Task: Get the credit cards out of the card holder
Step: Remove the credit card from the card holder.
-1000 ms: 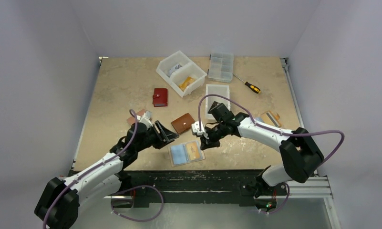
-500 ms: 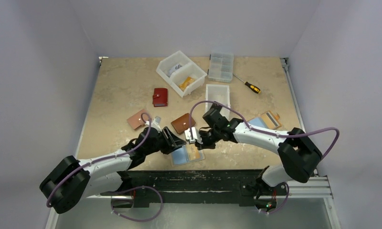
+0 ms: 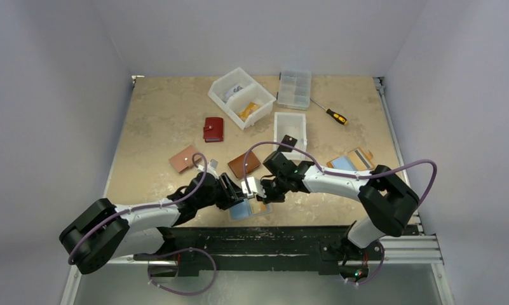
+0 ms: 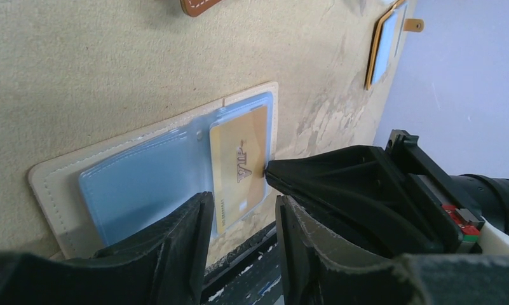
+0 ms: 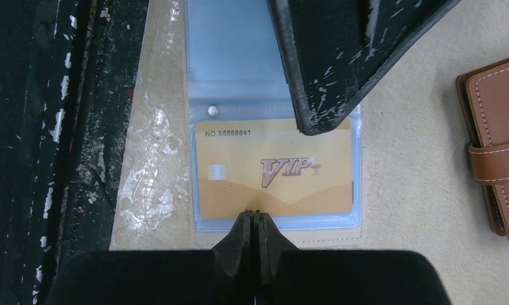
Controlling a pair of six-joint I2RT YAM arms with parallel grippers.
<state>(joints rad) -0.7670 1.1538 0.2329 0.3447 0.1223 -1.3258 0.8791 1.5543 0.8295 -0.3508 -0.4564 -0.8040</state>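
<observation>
- The card holder (image 4: 51, 190) lies open and flat at 6 o'clock on the table (image 3: 150, 114), close to the near edge in the top view.
- Only one credit card is seen in its clear pocket. A gold card (image 5: 274, 168) printed "VIP" is in the 3 o'clock pocket, and no card is seen in the light blue 9 o'clock pocket.
- The right claw (image 5: 255, 219) has its fingers pressed tight together with nothing between them. In its own wrist view the tip sits at the 6 o'clock edge of the gold card's pocket, on the holder's outer border.
- The left claw (image 4: 242, 203) is parted, with a clear gap and nothing gripped. It hangs low over the holder from the 9 o'clock side.
- In the right wrist view, one left finger (image 5: 328, 63) reaches over the 1 o'clock corner of the gold card. Whether it presses on the sleeve cannot be told.
- A closed brown wallet (image 3: 244, 164) lies just beyond the holder at 12 o'clock, apart from it.
- A red wallet (image 3: 213, 129) lies farther off at 11 o'clock.
- A second open holder (image 3: 352, 160) lies at 3 o'clock on the table, and a screwdriver (image 3: 333, 115) at 1 o'clock.
</observation>
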